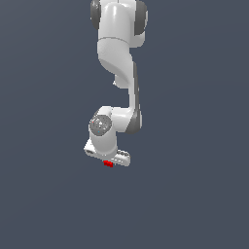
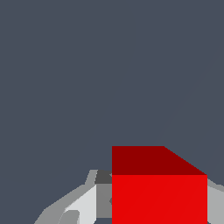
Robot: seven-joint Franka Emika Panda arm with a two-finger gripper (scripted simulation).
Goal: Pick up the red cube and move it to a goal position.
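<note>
The red cube (image 1: 108,164) is a tiny bright red block just under the white gripper (image 1: 110,160) at the end of the arm, in the middle of the exterior view. In the wrist view the red cube (image 2: 159,197) fills the space between the two fingers of the gripper (image 2: 159,205). One grey finger (image 2: 103,199) lies against one side of the cube and the other finger (image 2: 215,203) against the opposite side. The gripper is shut on the cube. The fingertips are hidden in the exterior view.
The white arm (image 1: 119,58) reaches down from the top of the exterior view. A uniform dark grey-blue surface (image 1: 194,194) lies all around. No other object shows.
</note>
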